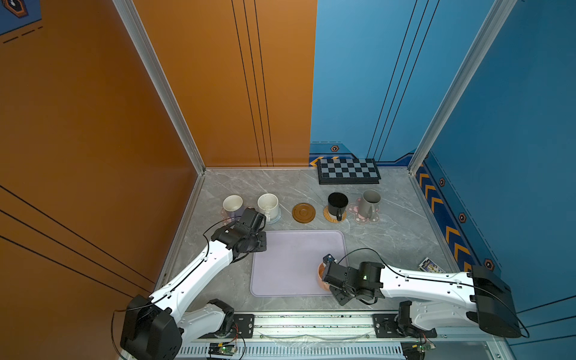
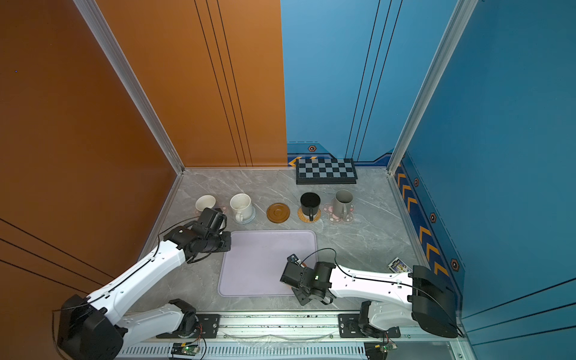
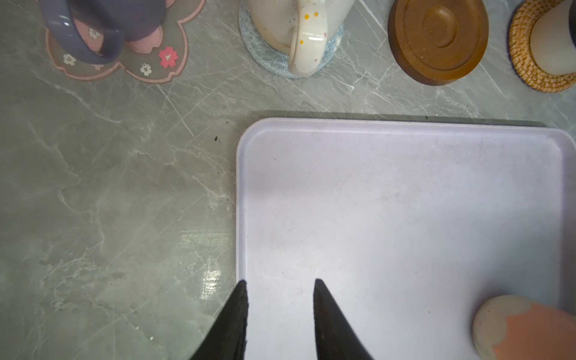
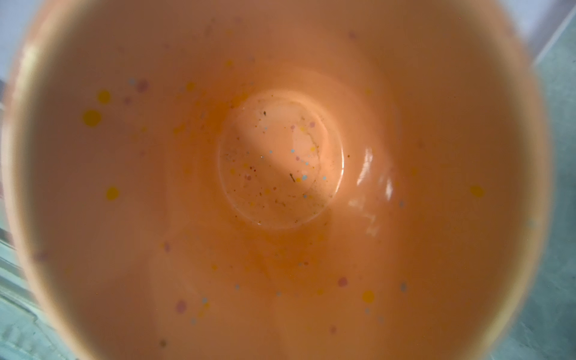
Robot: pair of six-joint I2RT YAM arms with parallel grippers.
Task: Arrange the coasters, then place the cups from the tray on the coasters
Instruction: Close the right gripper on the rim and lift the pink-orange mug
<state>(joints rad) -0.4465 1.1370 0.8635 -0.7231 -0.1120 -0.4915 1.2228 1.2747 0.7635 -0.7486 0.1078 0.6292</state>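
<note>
An orange cup [image 1: 321, 275] stands in the near right corner of the lavender tray [image 1: 290, 265]. My right gripper [image 1: 334, 274] hangs straight over it, and the cup's speckled inside [image 4: 280, 156] fills the right wrist view, so the fingers are hidden. My left gripper [image 3: 280, 282] is open and empty over the tray's far left corner. Behind the tray, the lavender cup [image 1: 232, 204] and grey cup [image 1: 371, 202] stand on pink flower coasters [image 3: 124, 59]. The white cup [image 1: 268, 205] is on the spiral coaster [image 1: 276, 218], the black cup [image 1: 337, 202] on rattan [image 1: 328, 215]. The wooden coaster [image 1: 304, 213] is bare.
A black-and-grey chequered board [image 1: 349, 171] lies at the back wall. A small printed packet [image 1: 431, 265] lies near the right wall. A metal rail [image 1: 311, 324] runs along the table's front edge. Orange and blue walls close in the left, back and right.
</note>
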